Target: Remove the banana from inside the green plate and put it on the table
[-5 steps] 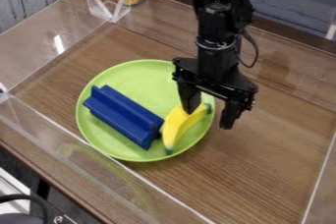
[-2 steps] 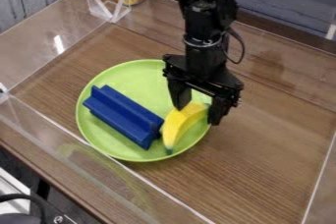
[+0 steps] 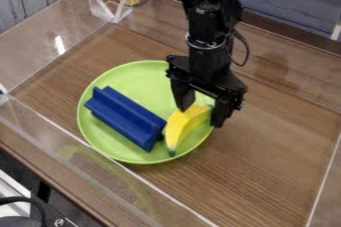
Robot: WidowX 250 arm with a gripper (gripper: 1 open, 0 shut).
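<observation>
Black fingers of your gripper (image 3: 202,106) stand wide apart and point straight down, one on each side of the banana's upper end; you hold nothing yet, and whether a finger touches the fruit cannot be told from this view. Below them the banana (image 3: 185,126) lies inside the plate (image 3: 123,80), tilted against the rim on the side toward the table's right edge, its upper end between the fingers and its greenish lower tip near the plate's front rim. Just beside it, toward the left, a blue block (image 3: 123,113) lies flat in the plate, running from the left rim toward the front rim. You have the plate sitting on the table (image 3: 273,141) nearer the front-left corner, close to the clear wall (image 3: 40,42) along the left edge. Brown wood shows bare to the right of the plate.
</observation>
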